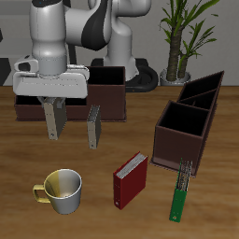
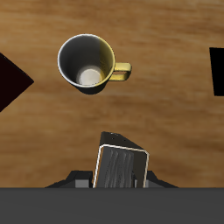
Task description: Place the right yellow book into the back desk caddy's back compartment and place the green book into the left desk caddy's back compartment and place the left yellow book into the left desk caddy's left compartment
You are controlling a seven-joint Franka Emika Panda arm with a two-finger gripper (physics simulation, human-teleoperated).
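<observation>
Robot's two-finger pincer (image 1: 53, 119) hangs above the wooden worktop (image 1: 103, 159), clenched on a thin dull yellow-tan book w/ grey striped page edges, the right yellow book (image 1: 52, 119), held upright off the surface; wrist view shows its end (image 2: 121, 168) between the fingers. Its twin, the left yellow book (image 1: 93, 127), stands upright on the worktop just in front of the back desk caddy (image 1: 105, 91), a long dark reddish-brown open box behind the pincer. The matching left desk caddy (image 1: 189, 119) sits well apart; thin green book (image 1: 180, 196) stands upright at its near end. Red book (image 1: 130, 179) stands upright beside a yellow-and-white mug (image 1: 62, 190) nr front edge.
</observation>
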